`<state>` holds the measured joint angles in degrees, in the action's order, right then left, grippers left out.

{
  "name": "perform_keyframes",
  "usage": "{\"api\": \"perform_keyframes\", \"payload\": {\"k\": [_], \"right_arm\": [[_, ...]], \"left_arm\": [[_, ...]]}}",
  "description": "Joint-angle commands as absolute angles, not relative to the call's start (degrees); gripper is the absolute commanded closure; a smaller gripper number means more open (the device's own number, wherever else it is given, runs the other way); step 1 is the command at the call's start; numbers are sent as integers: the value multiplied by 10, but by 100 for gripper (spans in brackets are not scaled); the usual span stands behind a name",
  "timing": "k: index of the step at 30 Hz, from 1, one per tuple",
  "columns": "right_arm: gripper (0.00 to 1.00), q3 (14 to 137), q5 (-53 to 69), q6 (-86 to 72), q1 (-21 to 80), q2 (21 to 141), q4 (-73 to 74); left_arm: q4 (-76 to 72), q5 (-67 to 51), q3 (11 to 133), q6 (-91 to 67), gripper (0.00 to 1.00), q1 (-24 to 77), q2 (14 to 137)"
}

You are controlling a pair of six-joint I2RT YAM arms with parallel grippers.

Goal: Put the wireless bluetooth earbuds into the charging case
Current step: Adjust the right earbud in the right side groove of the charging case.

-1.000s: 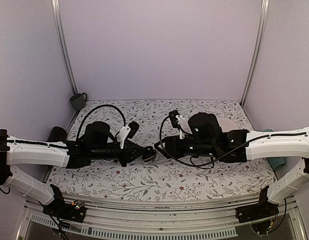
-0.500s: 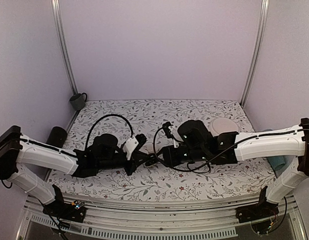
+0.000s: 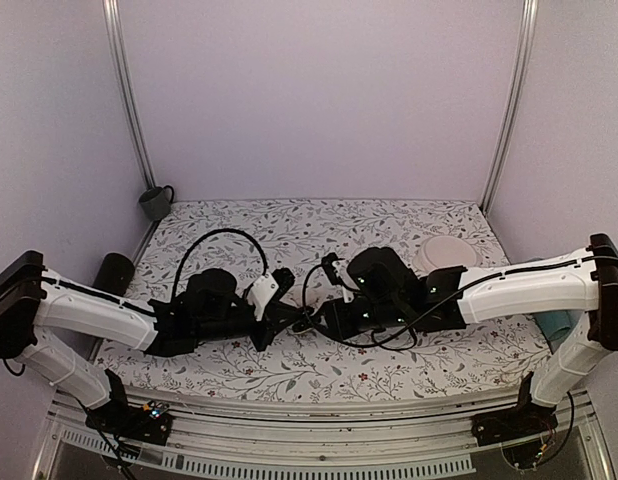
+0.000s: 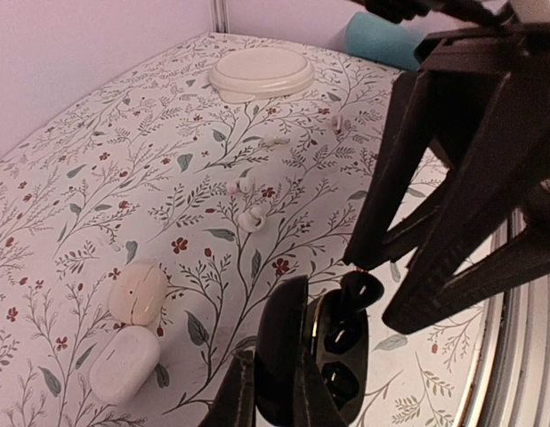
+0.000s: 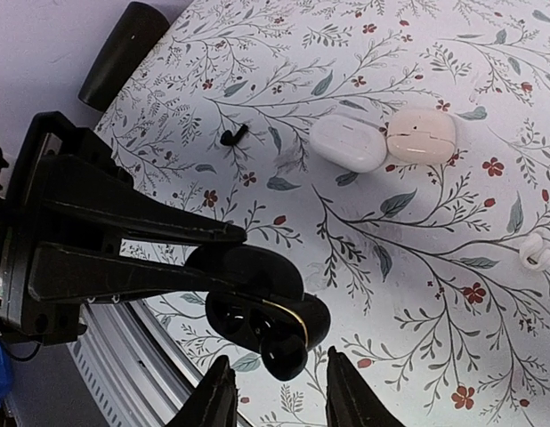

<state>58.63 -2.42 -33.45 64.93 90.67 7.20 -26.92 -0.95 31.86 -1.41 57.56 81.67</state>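
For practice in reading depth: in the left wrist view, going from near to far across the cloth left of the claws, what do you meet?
white pebble case → cream pebble case → loose white earbuds → round white dish

Black charging case point(image 4: 315, 354) — white floral tablecloth point(image 4: 97, 178)

Three views of your floral desk point(image 3: 289, 220): one overhead, two wrist-mounted.
The top camera looks down from behind the arm bases, far off, taking in the whole desk. Each wrist camera looks close past its own jaws, facing the other; both share the open charging case point(image 4: 333, 351).
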Motion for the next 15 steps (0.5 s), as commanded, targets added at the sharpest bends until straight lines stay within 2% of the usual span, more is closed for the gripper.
{"api": "perform_keyframes", "payload": {"k": [1, 15], "right_arm": [[65, 608, -28, -325, 653, 920, 87], [76, 650, -51, -323, 659, 948, 130]], "left_arm": [[-283, -11, 320, -7, 100, 584, 818], [-272, -6, 328, -4, 100, 588, 823]]}}
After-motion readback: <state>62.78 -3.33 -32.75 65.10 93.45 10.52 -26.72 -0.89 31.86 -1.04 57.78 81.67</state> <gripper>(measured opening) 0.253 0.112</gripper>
